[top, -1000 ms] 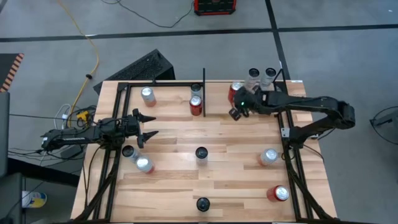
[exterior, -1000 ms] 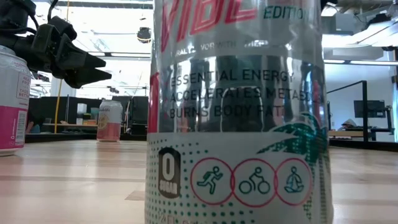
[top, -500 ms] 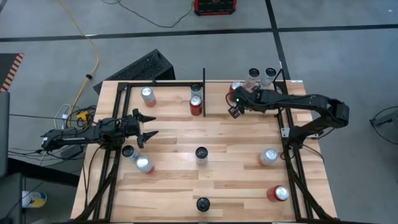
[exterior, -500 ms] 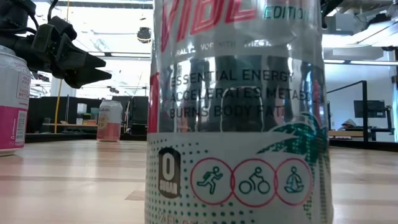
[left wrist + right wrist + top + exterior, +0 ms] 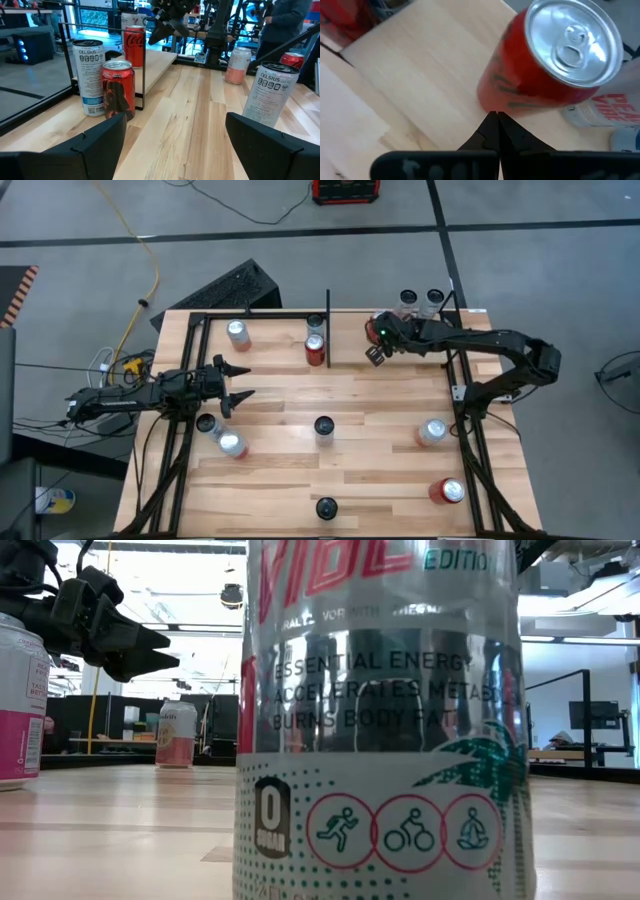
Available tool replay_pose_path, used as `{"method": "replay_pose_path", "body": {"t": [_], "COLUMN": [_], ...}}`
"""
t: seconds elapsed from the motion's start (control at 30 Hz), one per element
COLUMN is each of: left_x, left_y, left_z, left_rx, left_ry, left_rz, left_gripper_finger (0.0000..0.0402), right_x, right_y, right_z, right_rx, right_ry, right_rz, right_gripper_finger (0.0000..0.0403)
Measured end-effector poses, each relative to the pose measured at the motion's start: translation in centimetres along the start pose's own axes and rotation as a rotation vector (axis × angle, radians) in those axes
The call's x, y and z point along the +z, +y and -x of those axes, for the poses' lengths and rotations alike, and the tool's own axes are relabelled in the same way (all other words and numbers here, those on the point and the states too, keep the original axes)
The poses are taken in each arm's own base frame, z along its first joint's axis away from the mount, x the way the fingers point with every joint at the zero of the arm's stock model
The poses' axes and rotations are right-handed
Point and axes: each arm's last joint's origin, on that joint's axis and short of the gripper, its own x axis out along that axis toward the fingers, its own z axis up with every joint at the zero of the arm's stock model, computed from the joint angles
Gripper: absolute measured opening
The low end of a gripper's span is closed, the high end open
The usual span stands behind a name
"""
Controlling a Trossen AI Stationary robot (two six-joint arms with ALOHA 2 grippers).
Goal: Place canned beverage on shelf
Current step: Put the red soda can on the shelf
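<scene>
A red canned beverage [image 5: 540,75] with a silver top stands on the shelf [image 5: 275,340], right of the black divider bar [image 5: 327,330]; the high view shows it half hidden under my right arm [image 5: 378,320]. My right gripper [image 5: 496,117] is shut, with its tips at the can's lower side. The left wrist view shows it as a dark wedge [image 5: 152,37] beside that can [image 5: 134,42]. My left gripper [image 5: 247,381] waits open and level over the table's left part. My right gripper's shut fingertips [image 5: 492,125] stand right at the red can's side wall [image 5: 505,102], low on it. They slant down at it from the table's near side. I cannot tell whether they touch it. The can stands upright on the planks.
Left of the divider stand a red can [image 5: 315,352], a can behind it [image 5: 315,323] and a silver can [image 5: 238,332]. Two pale cans [image 5: 420,300] stand at the far right corner. Several more cans dot the near planks, one [image 5: 380,720] filling the low view.
My right gripper has gone a little down and toward the far edge, closer to the red can, and its fingers have come together.
</scene>
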Motion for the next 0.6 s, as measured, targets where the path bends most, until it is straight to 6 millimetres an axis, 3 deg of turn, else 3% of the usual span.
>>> {"method": "replay_pose_path", "body": {"t": [0.6], "left_x": [0.0], "left_y": [0.0], "left_z": [0.0], "left_rx": [0.000], "left_ry": [0.000], "left_rz": [0.000], "left_gripper_finger": [0.0327], "right_x": [0.8], "right_y": [-1.2], "right_z": [-0.5], "right_rx": [-0.029], "right_ry": [-0.049], "right_rz": [-0.051], "right_gripper_finger": [0.0016]}}
